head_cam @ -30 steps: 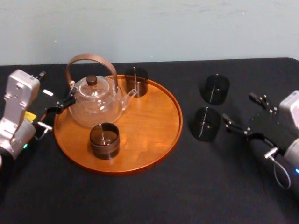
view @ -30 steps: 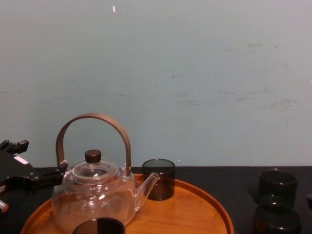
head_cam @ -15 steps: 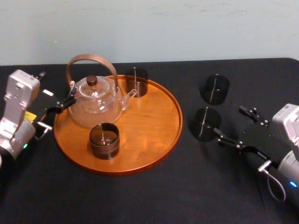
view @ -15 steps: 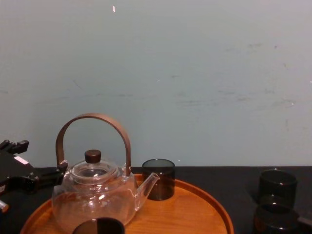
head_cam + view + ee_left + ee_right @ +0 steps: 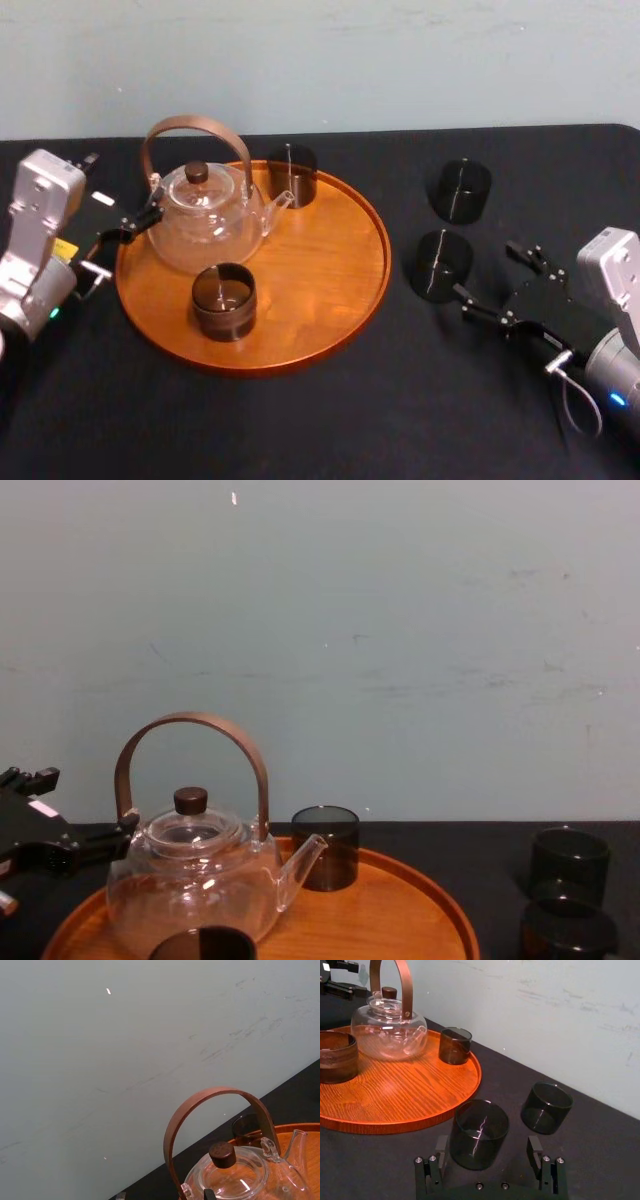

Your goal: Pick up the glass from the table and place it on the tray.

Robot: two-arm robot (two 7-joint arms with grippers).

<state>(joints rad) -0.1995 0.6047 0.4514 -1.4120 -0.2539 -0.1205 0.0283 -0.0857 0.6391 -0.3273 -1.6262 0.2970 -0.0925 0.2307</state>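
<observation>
step: approach to grasp. The right tool (image 5: 486, 270) is lined up on the near glass (image 5: 437, 265). Nothing is lifted yet, so the task looks early.
near glass: dark smoked tumbler, upright on the worktop (image 5: 330, 420). It stands right of the tray (image 5: 335, 285), between the tray rim and the right tool, and off the tray.
second glass (image 5: 460, 190): same kind, farther back on the worktop, just behind the near glass and apart from it.
right tool state: spread wide, wider than the glass, and empty. In the right wrist view the glass sits at the mouth of the gap, closer to one finger (image 5: 440, 1149) than to the other. No contact that I can confirm.
left tool (image 5: 120, 187): parked at the tray's left rim beside the teapot (image 5: 205, 220). It looks spread and holds nothing. One tip is close to the teapot; touching or not, cannot tell.
tray contents: teapot on the left, a dark glass (image 5: 292, 172) at the far rim, a brown cup (image 5: 224, 300) at the front. The right half is bare wood.
next move (judgement): ease forward until the near glass is fully between the fingers, centre it, then close gently. Lift straight up, carry it left over the rim, and set it on the bare right half.
risk (judgement): the off-centre finger could nudge or tip the glass. The second glass is close behind. Smooth glass may slip in a weak pinch.
</observation>
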